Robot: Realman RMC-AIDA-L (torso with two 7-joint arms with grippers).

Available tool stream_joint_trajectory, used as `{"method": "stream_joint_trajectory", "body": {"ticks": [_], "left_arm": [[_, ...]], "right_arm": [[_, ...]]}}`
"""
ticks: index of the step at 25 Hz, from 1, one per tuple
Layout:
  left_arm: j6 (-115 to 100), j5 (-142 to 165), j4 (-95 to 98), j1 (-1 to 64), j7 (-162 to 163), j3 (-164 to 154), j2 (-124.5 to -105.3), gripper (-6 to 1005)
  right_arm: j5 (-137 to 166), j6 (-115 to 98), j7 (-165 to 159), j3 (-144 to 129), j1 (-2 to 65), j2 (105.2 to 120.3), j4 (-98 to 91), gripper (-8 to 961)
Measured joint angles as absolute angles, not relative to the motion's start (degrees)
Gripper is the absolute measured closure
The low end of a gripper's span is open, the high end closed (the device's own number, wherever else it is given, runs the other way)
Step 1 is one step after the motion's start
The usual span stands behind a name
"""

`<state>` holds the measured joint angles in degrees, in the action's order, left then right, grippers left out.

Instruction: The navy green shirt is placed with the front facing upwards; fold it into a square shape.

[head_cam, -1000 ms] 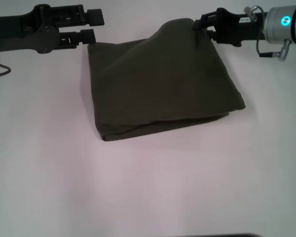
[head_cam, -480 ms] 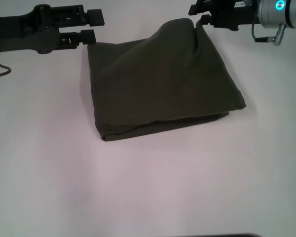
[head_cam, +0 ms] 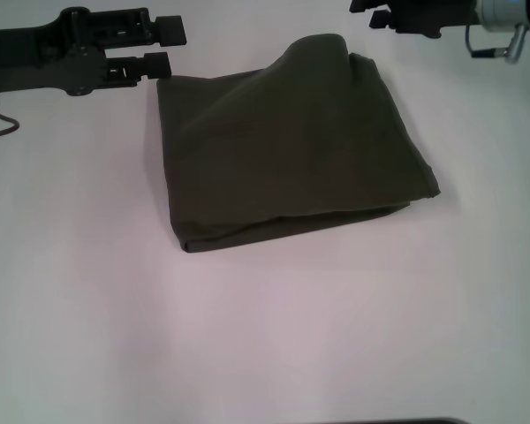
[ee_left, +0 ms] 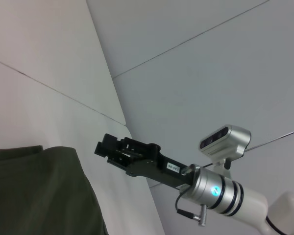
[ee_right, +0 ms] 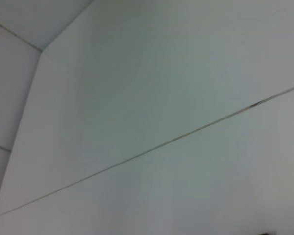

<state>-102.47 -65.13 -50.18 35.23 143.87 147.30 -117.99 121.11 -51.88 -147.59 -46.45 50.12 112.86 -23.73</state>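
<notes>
The navy green shirt (head_cam: 291,150) lies folded into a rough square on the white table (head_cam: 265,336). It has a raised hump at its far right corner, and its lettering and neck label are hidden. It also shows in the left wrist view (ee_left: 39,191). My left gripper (head_cam: 166,46) is open and empty just off the shirt's far left corner. My right gripper (head_cam: 367,11) is open and empty, a little beyond and above the far right corner, and clear of the cloth. It also shows in the left wrist view (ee_left: 108,147).
The white table spreads wide in front of the shirt and to both sides. A dark edge (head_cam: 397,421) shows at the table's near side. The right wrist view shows only pale panels with seams (ee_right: 186,132).
My right gripper was at the shirt's far right corner. It has let go and drawn up and back, off the cloth. The left arm has not moved, but the shirt's far right corner has dropped back.
</notes>
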Motion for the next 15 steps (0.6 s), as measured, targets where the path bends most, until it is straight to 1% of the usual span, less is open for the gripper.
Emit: {"method": "stream_joint_trajectory", "body": {"ticks": [4, 5, 6, 8, 12, 15], "left_arm": [[-102.78, -65.15, -50.18, 35.26, 143.87, 147.21, -117.93, 295], [-102.89, -65.16, -50.18, 35.29, 143.87, 146.88, -117.89, 295], [-102.95, -65.17, -50.18, 35.38, 143.87, 146.40, -117.84, 295], [-103.13, -65.18, -50.18, 35.89, 143.87, 144.38, -117.76, 295], [-102.67, -65.21, -49.75, 38.11, 143.87, 141.06, -118.16, 295], [-101.43, -64.74, -49.24, 39.95, 144.33, 140.16, -118.62, 296]], "right_arm": [[121.12, -55.35, -147.93, -46.54, 50.59, 111.22, -24.13, 521], [121.12, -57.05, -147.98, -46.62, 50.60, 110.58, -24.72, 521], [121.12, -57.05, -147.98, -46.62, 50.60, 110.58, -24.72, 522], [121.12, -59.49, -148.05, -46.67, 50.17, 109.94, -26.14, 522], [121.07, -66.98, -148.66, -46.23, 47.66, 108.19, -31.31, 523], [121.04, -71.36, -150.09, -45.96, 45.05, 107.44, -35.29, 524]]}}
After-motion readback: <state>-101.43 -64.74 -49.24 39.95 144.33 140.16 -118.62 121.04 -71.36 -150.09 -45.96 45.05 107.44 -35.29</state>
